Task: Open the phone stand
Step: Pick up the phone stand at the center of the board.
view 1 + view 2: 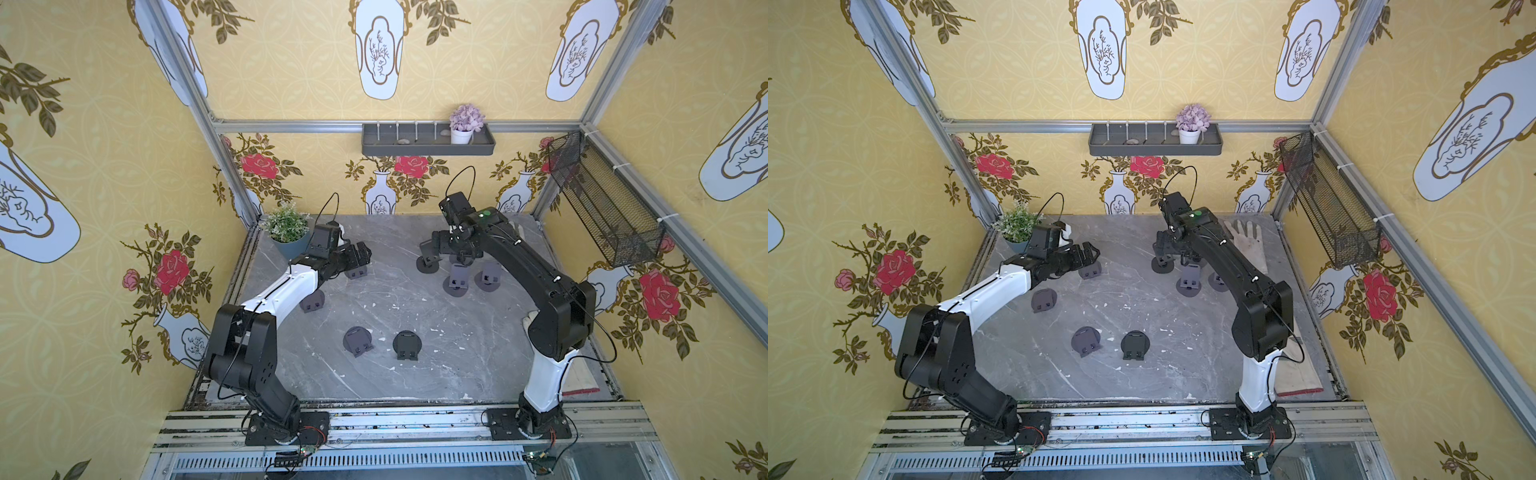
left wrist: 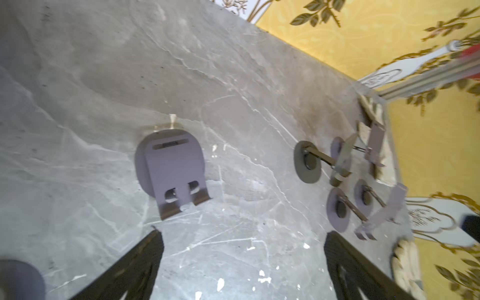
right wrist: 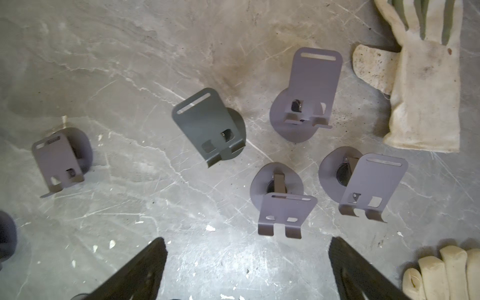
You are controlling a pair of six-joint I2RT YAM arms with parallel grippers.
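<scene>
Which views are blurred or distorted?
Left wrist view: motion smear, worst on the bar and far edge; the stand is readable. Right wrist view: open stands and glove crisp, right end effector out of focus. Both top views: sharp, evenly lit, no glare, soft shadows on the table, wide-angle stretch at the corners.

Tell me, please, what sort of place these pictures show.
Probably a robot test booth dressed like a room: a left arm and right arm bolted to a rail by a marble-look table, flowered wallpaper on a metal frame, and several phone stands laid out.
</scene>
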